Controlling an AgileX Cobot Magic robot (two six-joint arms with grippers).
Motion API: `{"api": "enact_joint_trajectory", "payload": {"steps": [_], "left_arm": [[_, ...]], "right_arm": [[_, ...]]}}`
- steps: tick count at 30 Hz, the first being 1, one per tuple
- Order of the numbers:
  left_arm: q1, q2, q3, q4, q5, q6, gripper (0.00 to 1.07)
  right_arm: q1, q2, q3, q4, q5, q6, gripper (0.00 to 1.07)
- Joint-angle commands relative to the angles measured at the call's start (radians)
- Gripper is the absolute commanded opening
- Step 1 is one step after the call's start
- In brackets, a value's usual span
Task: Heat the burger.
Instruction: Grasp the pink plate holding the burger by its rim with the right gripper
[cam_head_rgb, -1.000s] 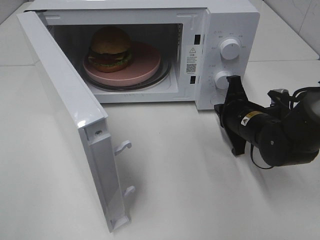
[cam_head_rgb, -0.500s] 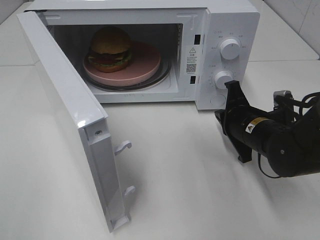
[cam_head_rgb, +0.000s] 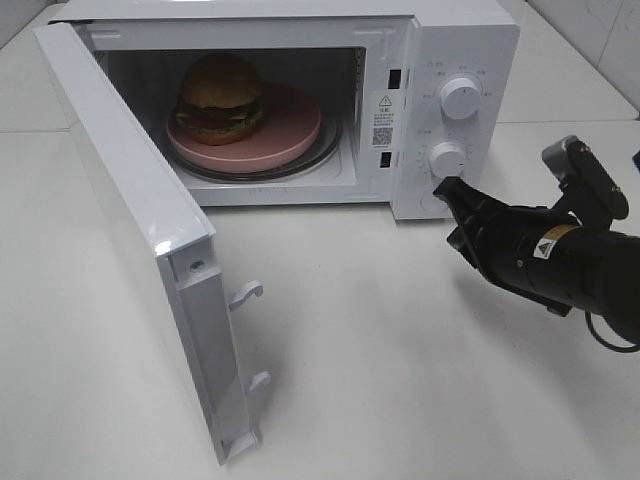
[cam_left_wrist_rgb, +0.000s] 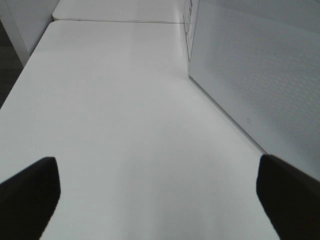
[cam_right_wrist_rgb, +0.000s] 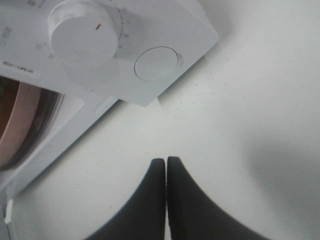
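Right gripper (cam_head_rgb: 446, 186) sat clenched empty beside the lower knob (cam_head_rgb: 446, 158); you needed the door (cam_head_rgb: 130, 200) pushed fully shut before dialling.

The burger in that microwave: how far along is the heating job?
Done: the burger sits on the pink dish inside the microwave. In hand: the right gripper, shut and empty, sits close to the lower knob. Left: the door stands wide open, so closing it and turning the knob probably remain.
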Motion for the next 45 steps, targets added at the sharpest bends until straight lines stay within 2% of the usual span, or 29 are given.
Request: {"api": "enact_joint_trajectory", "payload": {"steps": [1, 6, 10, 12, 18, 21, 22, 24, 25, 26, 27, 29, 32, 37, 44, 45], "left_arm": [[0.002, -0.004, 0.003, 0.001, -0.015, -0.006, 1.00], [0.002, -0.004, 0.003, 0.001, -0.015, -0.006, 1.00], [0.002, -0.004, 0.003, 0.001, -0.015, -0.006, 1.00], [0.002, -0.004, 0.003, 0.001, -0.015, -0.006, 1.00], [0.002, -0.004, 0.003, 0.001, -0.015, -0.006, 1.00], [0.002, -0.004, 0.003, 0.001, -0.015, -0.006, 1.00], [0.002, -0.004, 0.003, 0.001, -0.015, -0.006, 1.00], [0.002, -0.004, 0.003, 0.001, -0.015, -0.006, 1.00], [0.002, -0.004, 0.003, 0.001, -0.015, -0.006, 1.00], [0.002, -0.004, 0.003, 0.001, -0.015, -0.006, 1.00], [0.002, -0.004, 0.003, 0.001, -0.015, -0.006, 1.00], [0.002, -0.004, 0.003, 0.001, -0.015, -0.006, 1.00], [0.002, -0.004, 0.003, 0.001, -0.015, -0.006, 1.00], [0.002, -0.004, 0.003, 0.001, -0.015, -0.006, 1.00], [0.002, -0.004, 0.003, 0.001, -0.015, -0.006, 1.00], [0.002, -0.004, 0.003, 0.001, -0.015, -0.006, 1.00]], "right_arm": [[0.003, -0.057, -0.001, -0.007, 0.079, -0.151, 0.02], [0.003, -0.170, -0.005, -0.003, 0.275, -0.392, 0.02], [0.003, -0.201, -0.027, 0.002, 0.412, -0.498, 0.02], [0.003, -0.212, -0.065, 0.002, 0.564, -0.569, 0.03], [0.003, -0.212, -0.150, -0.015, 0.794, -0.726, 0.07], [0.003, -0.212, -0.225, -0.051, 0.953, -0.867, 0.16], [0.003, -0.212, -0.225, -0.051, 0.953, -0.867, 0.16], [0.003, -0.212, -0.262, -0.068, 1.010, -0.913, 0.26], [0.003, -0.212, -0.262, -0.068, 1.010, -0.913, 0.26], [0.003, -0.212, -0.284, -0.070, 1.033, -0.948, 0.36], [0.003, -0.212, -0.284, -0.070, 1.033, -0.948, 0.36], [0.003, -0.211, -0.328, -0.067, 1.114, -1.082, 0.47], [0.003, -0.209, -0.374, -0.064, 1.205, -1.221, 0.49], [0.003, -0.209, -0.424, -0.071, 1.211, -1.258, 0.48], [0.004, -0.209, -0.438, -0.090, 1.218, -1.345, 0.49], [0.015, -0.209, -0.438, -0.090, 1.220, -1.406, 0.52]]}}
